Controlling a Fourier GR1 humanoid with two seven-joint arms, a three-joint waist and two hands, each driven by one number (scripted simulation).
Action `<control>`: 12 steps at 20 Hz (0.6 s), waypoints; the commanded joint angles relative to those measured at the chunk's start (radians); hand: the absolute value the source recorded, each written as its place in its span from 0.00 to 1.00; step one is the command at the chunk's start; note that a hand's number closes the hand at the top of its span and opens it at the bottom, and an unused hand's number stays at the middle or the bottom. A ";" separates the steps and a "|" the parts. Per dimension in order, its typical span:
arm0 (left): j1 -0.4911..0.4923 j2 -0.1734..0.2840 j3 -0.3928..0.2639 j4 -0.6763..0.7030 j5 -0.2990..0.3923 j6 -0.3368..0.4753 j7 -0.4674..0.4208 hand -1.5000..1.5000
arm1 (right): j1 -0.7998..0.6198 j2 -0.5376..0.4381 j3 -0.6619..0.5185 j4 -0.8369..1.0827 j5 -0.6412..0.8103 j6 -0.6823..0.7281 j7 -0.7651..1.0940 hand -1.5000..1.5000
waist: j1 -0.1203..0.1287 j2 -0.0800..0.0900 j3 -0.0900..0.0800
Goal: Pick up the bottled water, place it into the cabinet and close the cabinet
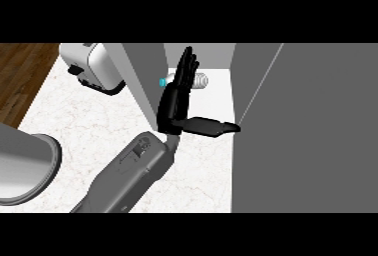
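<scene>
The bottled water (201, 80) lies on its side at the back of the cabinet's white inside, its cyan cap (163, 82) pointing left. My left hand (176, 102) stands in front of it with straight fingers (186, 62) pointing up along the inner face of the grey left door panel (144, 85); the thumb (210, 126) sticks out to the right. The hand is open and holds nothing. It hides the bottle's middle. A broad grey cabinet panel (310, 130) fills the right side. My right hand does not show.
A white appliance (92, 67) sits on the marble counter (81, 120) at the upper left, behind the door panel. A grey round vessel (26, 167) stands at the left edge. Wooden floor (22, 75) lies beyond the counter's left edge.
</scene>
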 commanded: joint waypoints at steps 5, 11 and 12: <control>0.333 0.037 -0.149 -0.329 -0.048 0.048 0.011 0.00 | 0.037 -0.039 -0.013 -0.183 -0.051 -0.001 0.076 0.00 | -0.005 0.001 0.000; 0.454 0.157 -0.151 -0.516 -0.051 0.040 0.047 0.00 | -0.007 -0.125 0.148 -0.152 0.054 0.097 0.139 1.00 | 0.008 0.003 -0.001; 0.452 0.191 -0.128 -0.570 -0.045 0.044 0.081 0.00 | -0.018 -0.111 0.175 -0.160 0.086 0.090 0.141 1.00 | 0.004 0.002 0.000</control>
